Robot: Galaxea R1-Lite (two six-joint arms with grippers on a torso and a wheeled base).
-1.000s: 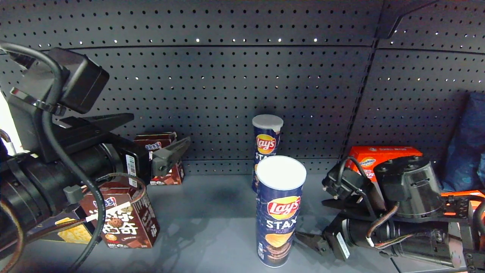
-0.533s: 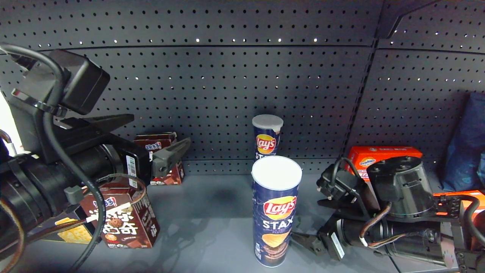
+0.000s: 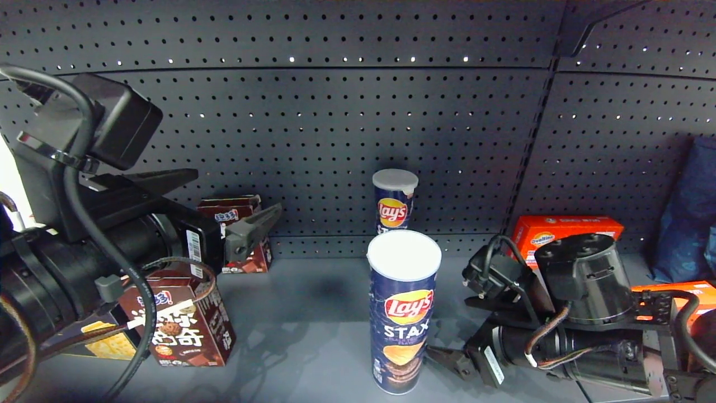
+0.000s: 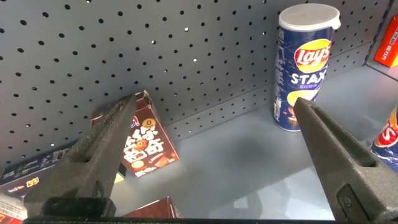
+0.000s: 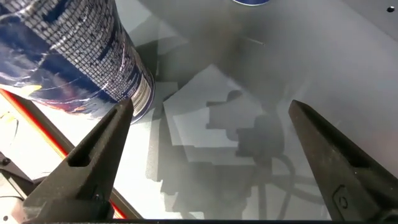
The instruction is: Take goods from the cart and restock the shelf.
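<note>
Standing upright, front chips can [image 3: 404,313] beside released right hand [image 5: 211,106] (left hand [image 4: 216,99] too).

Finding: the setting is a retail shop, viewed at one stocked display bay. The back wall is a dark grey perforated metal panel [image 3: 335,112], divided by a dark vertical metal upright [image 3: 536,151] of the kind used in store shelving. Below it runs a flat grey metal shelf deck [image 3: 302,313].

Packaged snack goods stand on the deck with their printed fronts outward:
- A tall dark blue cylindrical crisp can with a white lid [image 3: 403,319] stands at the front.
- A second matching crisp can [image 3: 394,207] stands behind it, against the panel.
- A brown cardboard biscuit box [image 3: 190,330] is on the left.
- An orange cardboard box [image 3: 559,229] is on the right.
- A dark blue soft packet [image 3: 691,207] is at the far right.
</note>
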